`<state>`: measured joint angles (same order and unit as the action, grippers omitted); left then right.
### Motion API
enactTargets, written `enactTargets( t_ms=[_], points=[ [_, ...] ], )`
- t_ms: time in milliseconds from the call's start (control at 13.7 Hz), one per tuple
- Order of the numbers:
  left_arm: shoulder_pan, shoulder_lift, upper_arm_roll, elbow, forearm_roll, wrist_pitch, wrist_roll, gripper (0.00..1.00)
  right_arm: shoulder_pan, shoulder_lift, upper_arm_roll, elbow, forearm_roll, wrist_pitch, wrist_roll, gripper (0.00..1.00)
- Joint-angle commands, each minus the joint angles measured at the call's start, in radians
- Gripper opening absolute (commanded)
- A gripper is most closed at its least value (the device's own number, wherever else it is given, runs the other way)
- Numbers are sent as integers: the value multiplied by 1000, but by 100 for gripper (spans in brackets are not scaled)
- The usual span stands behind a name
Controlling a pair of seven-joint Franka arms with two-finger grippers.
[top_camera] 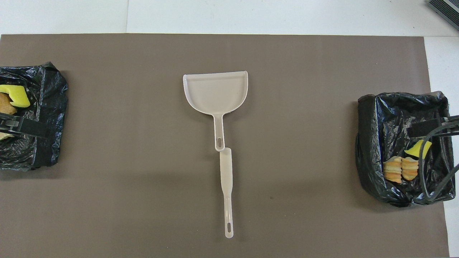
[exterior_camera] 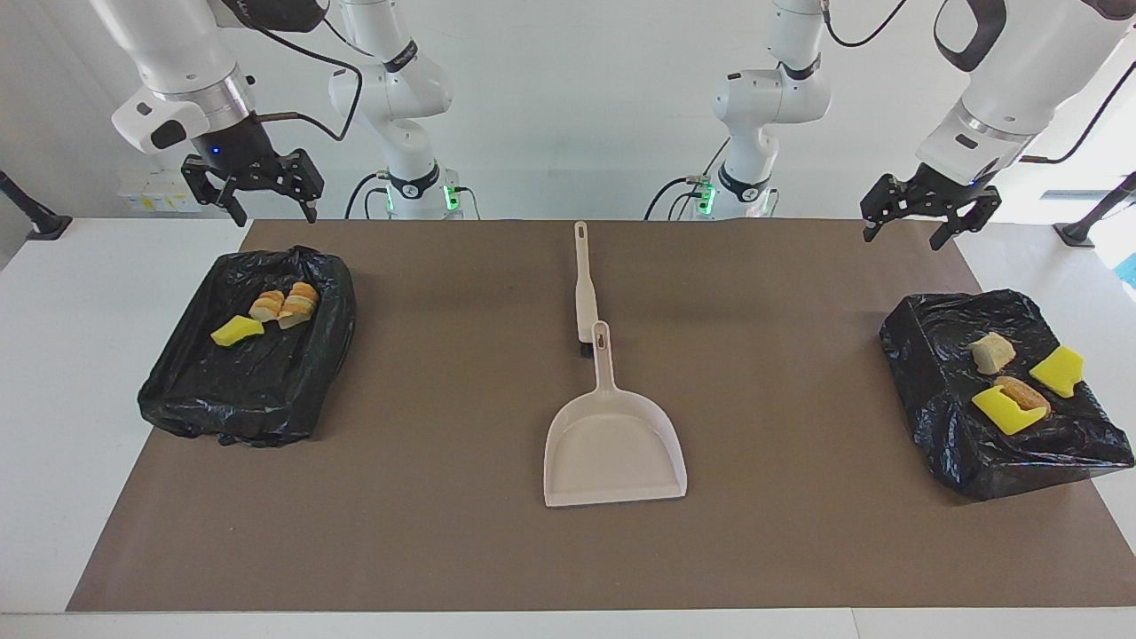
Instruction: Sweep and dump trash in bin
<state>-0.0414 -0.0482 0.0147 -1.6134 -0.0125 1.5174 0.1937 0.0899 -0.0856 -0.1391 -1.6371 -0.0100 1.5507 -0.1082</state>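
Trash sits in two lots, one under each of my hands: three pieces in the black-lined bin below my right hand, namely two bread chunks side by side and a yellow foam wedge touching them, and four pieces on the black bag below my left hand, namely a pale bread chunk, a brown chunk lying on a yellow wedge, and another yellow wedge just beside them. Both my hands hang in the air with fingers spread wide and nothing in them, each up over about the middle of its own bag.

Between my two hands, well apart from either, the dustpan lies flat on the brown mat with its handle pointing back at me, and the brush lies in line with it, its head end touching the tip of the pan handle. No loose trash shows on the mat.

By my judgement the sweeping is done, or nearly. If more sweeping is wanted, I would drop one hand straight onto the brush handle, away from where the two tools meet, so that lifting it does not nudge the pan. The pan handle is thin and lies low on the table, so the fingers should close across it squarely
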Motion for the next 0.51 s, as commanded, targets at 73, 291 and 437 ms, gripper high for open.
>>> enactTargets(
  t_ms=[73,291,437],
  points=[
    [6,18,-4,49,-17,-39,-31,100,-4,-14,1,-6,18,-9,-24,100],
    [3,16,-4,46,-14,-42,-31,100,-4,-14,1,-6,18,-9,-24,100],
    [2,16,-4,46,-7,-45,-31,100,-4,-14,1,-7,18,-9,-24,100]
  ],
)
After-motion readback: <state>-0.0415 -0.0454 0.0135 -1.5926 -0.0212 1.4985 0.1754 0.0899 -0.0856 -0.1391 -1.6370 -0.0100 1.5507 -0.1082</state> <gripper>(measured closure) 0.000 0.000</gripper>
